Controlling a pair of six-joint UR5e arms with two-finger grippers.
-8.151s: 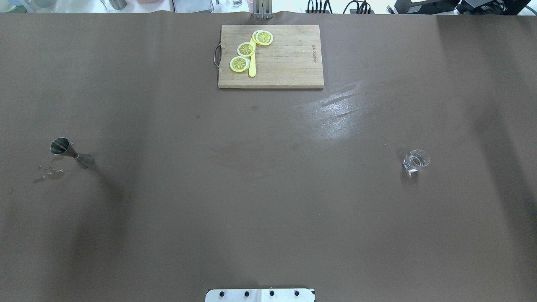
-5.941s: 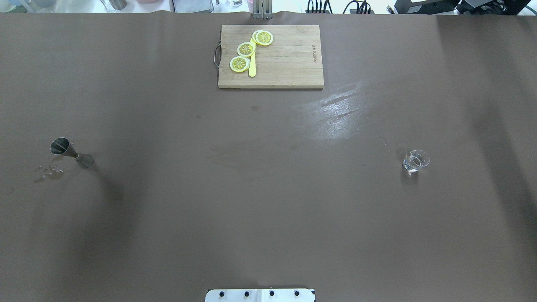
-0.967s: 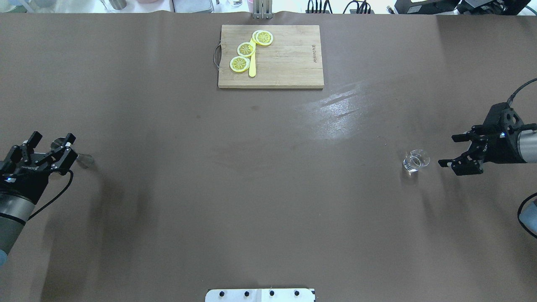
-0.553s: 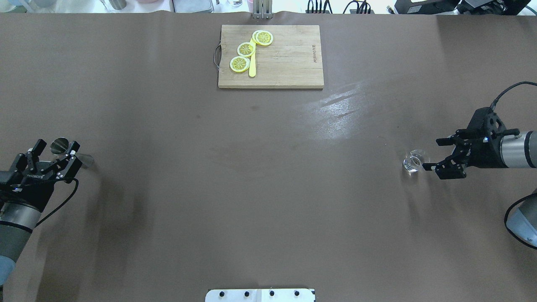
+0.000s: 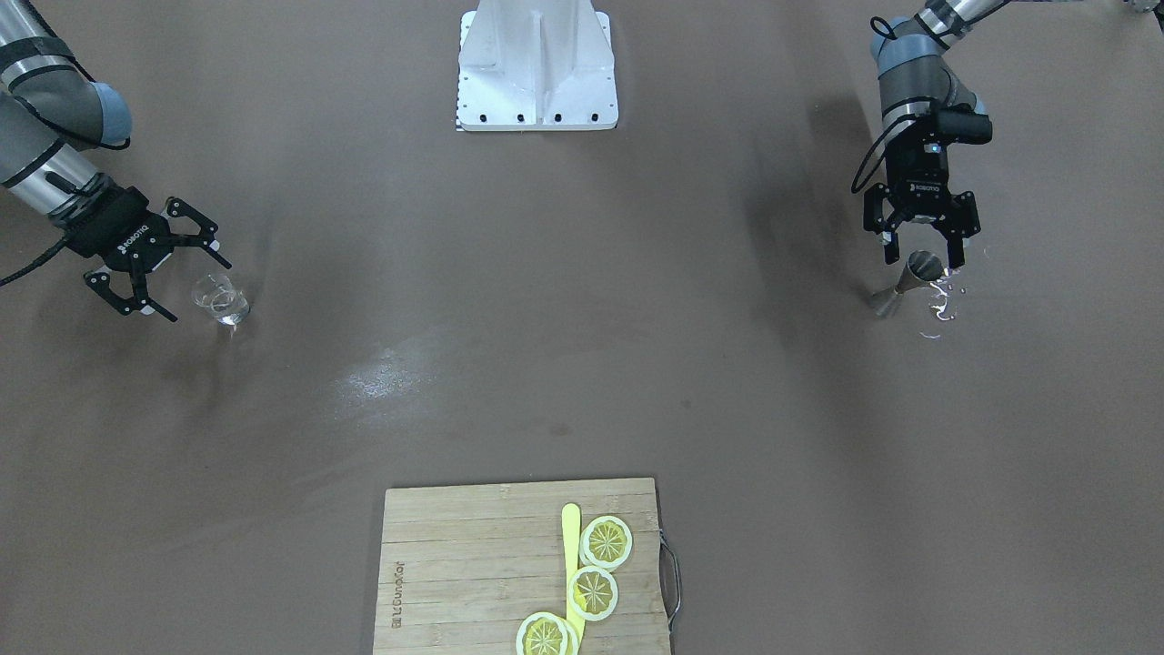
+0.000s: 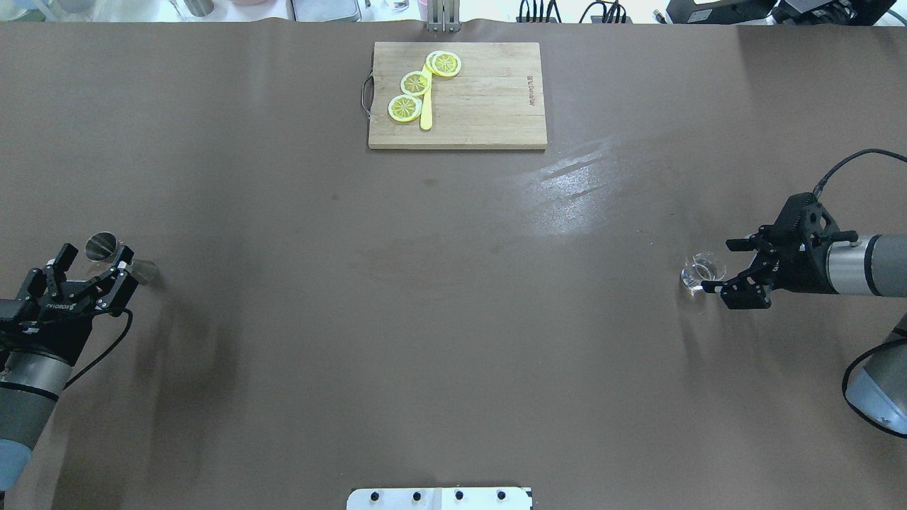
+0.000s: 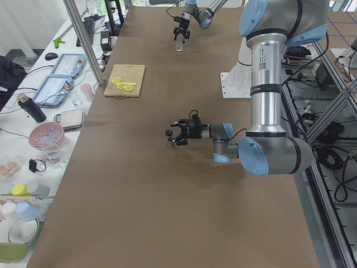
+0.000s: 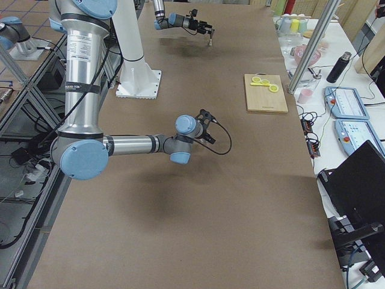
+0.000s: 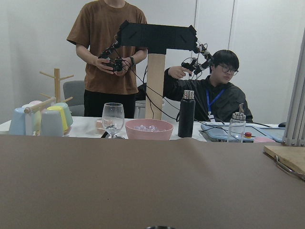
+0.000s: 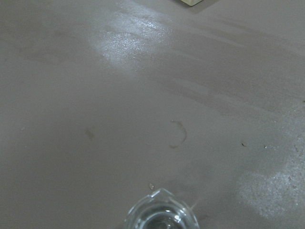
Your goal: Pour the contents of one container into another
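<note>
The dark grey metal jigger [image 6: 106,247] stands upright at the table's left, seen also in the front view [image 5: 914,277]. My left gripper [image 6: 96,256] is open, its fingers either side of the jigger's upper cone [image 5: 925,266] without closing on it. The clear glass tumbler [image 6: 703,271] stands at the right, with a little liquid in it [image 10: 162,217]. My right gripper [image 6: 717,266] is open and tilted down towards the table, and its fingertips are not yet to either side of the tumbler [image 5: 221,300]. Only the jigger's rim [image 9: 159,227] shows at the bottom edge of the left wrist view.
A wooden cutting board [image 6: 489,106] with lemon slices [image 6: 416,83] and a yellow knife [image 6: 426,110] lies at the far middle. Water drops [image 5: 941,305] glisten beside the jigger. The robot's base plate [image 6: 439,499] sits at the near edge. Operators and crockery lie beyond the table [image 9: 143,129].
Both arms came into view from the sides. The right gripper slid left towards the tumbler. The left gripper moved in and down and settled around the jigger's top. Neither container moved.
</note>
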